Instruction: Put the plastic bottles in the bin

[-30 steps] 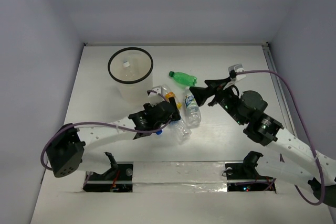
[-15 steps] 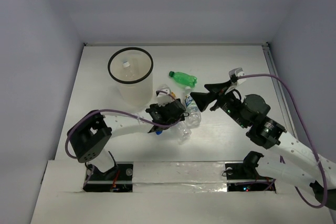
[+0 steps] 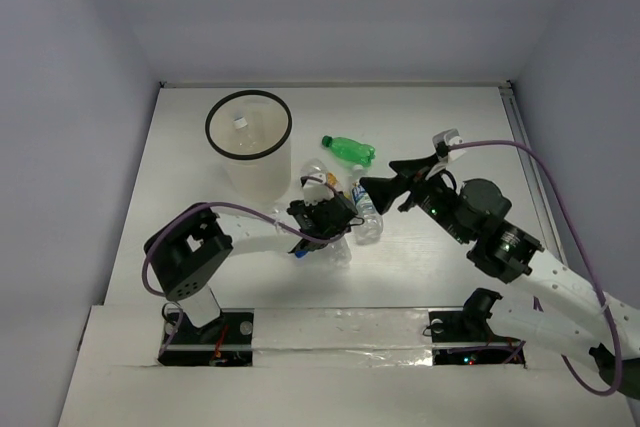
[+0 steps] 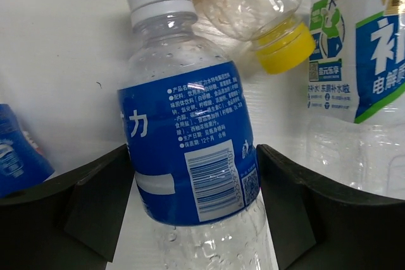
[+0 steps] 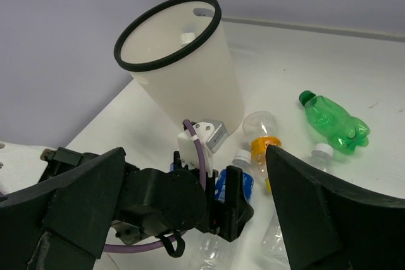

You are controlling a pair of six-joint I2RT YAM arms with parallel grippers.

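Observation:
My left gripper (image 3: 333,219) is low on the table, its fingers (image 4: 95,200) closing on either side of a clear bottle with a blue label and white cap (image 4: 183,150), which lies on the table. This bottle also shows in the right wrist view (image 5: 235,180). A clear bottle with an orange cap (image 4: 266,11) and one with a green and blue label (image 4: 361,61) lie just beyond it. The green bottle (image 3: 349,150) lies further back. The bin (image 3: 210,137) stands upright at the back left with one bottle's white cap (image 3: 240,121) showing inside. My right gripper (image 3: 385,179) is open and empty, hovering above the bottles.
Another blue-labelled bottle (image 4: 19,150) lies at the left gripper's left side. The left arm's purple cable (image 3: 250,209) loops over the table in front of the bin. The table's back wall and side walls close the workspace.
My left arm has swung its elbow to the right and the left gripper has slid further over the blue-labelled bottle. The right gripper has barely moved.

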